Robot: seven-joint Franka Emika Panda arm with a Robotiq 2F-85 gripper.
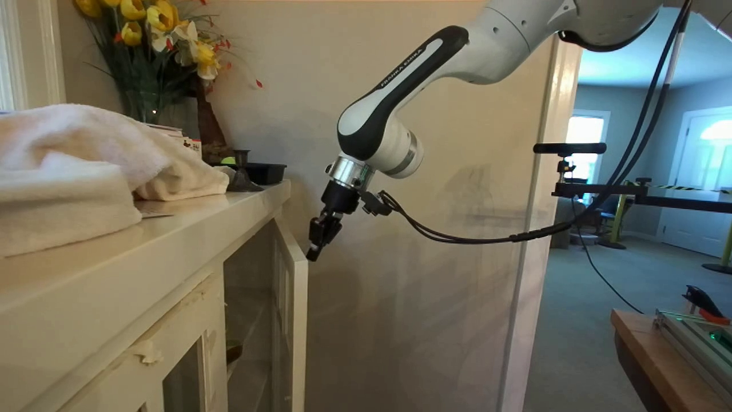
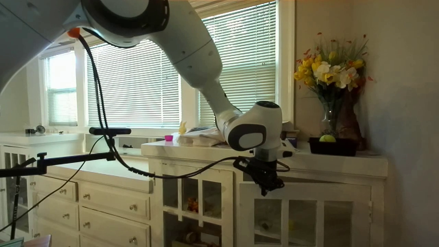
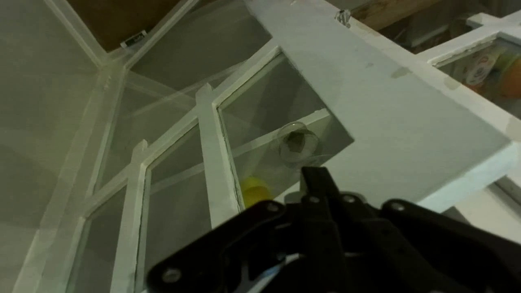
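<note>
My gripper (image 1: 314, 254) is black and points down, with its fingers together and nothing visible between them. Its tips are by the top outer edge of a white cabinet door (image 1: 299, 332) with glass panes, which stands ajar. I cannot tell whether they touch. In an exterior view the gripper (image 2: 264, 192) is in front of the same door (image 2: 362, 209). In the wrist view the fingertips (image 3: 317, 179) overlap the white door frame (image 3: 378, 114). A clear round glass thing (image 3: 297, 142) and a yellow thing (image 3: 254, 191) show through a pane.
The white countertop (image 2: 370, 164) juts out above the door. It bears a pale cloth (image 1: 86, 166), a black tray (image 2: 332, 148) with a green ball (image 2: 327, 138), and a flower vase (image 2: 329, 116). A neighbouring glazed door (image 2: 228, 199) and a wall (image 1: 412, 320) stand close by.
</note>
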